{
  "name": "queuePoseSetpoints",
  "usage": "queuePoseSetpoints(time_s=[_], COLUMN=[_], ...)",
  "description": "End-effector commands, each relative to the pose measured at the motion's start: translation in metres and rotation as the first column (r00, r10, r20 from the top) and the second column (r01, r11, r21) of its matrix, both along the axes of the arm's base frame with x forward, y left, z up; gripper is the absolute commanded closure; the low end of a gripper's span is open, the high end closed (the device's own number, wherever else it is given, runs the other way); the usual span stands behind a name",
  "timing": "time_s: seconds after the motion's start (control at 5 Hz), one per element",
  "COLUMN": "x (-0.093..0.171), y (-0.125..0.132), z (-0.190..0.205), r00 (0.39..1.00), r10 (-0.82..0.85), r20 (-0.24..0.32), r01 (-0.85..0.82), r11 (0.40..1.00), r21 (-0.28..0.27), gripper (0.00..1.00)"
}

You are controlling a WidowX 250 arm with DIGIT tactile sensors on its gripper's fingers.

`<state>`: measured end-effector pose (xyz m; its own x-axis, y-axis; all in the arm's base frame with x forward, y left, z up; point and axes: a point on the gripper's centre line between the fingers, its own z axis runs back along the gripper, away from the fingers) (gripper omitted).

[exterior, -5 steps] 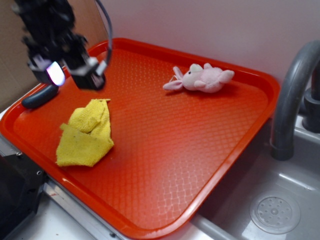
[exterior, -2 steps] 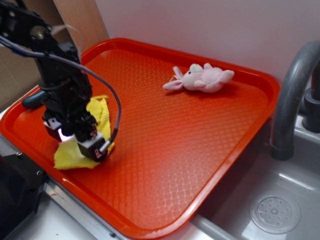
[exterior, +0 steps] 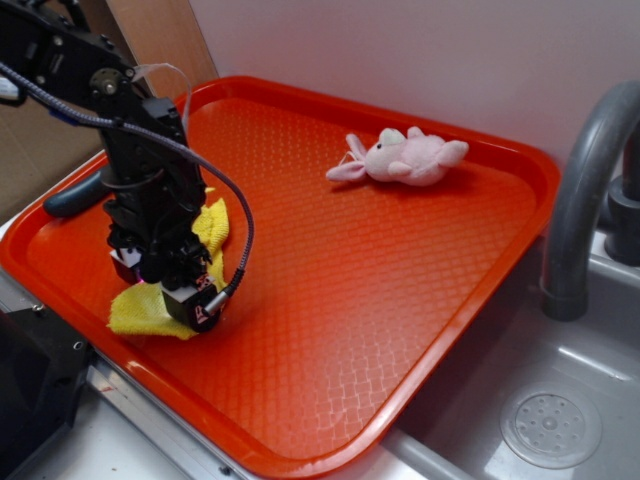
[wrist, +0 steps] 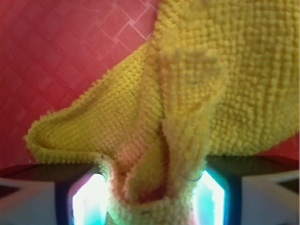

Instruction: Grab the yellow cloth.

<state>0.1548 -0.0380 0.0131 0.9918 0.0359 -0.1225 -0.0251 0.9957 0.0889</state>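
1 yellow cloth point(wrist: 187, 93) btwn 2 fingers point(wrist: 86, 199), 1 pink toy point(exterior: 405, 157).

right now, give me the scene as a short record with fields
cloth: yellow cloth bunched at the tray's near left corner, a fold between the fingers
hand: hand down on the cloth, closed on a fold of it
tray: red tray beside the sink
toy: pink toy near the far edge, untouched
faucet: grey faucet to the right

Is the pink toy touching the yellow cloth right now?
No, the pink toy lies far across the tray from the yellow cloth.
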Motion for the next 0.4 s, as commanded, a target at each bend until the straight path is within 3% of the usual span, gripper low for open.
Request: queuePoseSetpoints(time_s=[0.0, 0.2], x=[0.021, 0.045], y=[0.032, 0.059], z=[0.008, 0.059], r00=[0.996, 0.987], r10=[-0.023, -0.026], r20=[0.08, 0.158], r01=[0.019, 0.025], r11=[0.998, 1.0], r21=[0.051, 0.011], gripper=[1.0, 1.0])
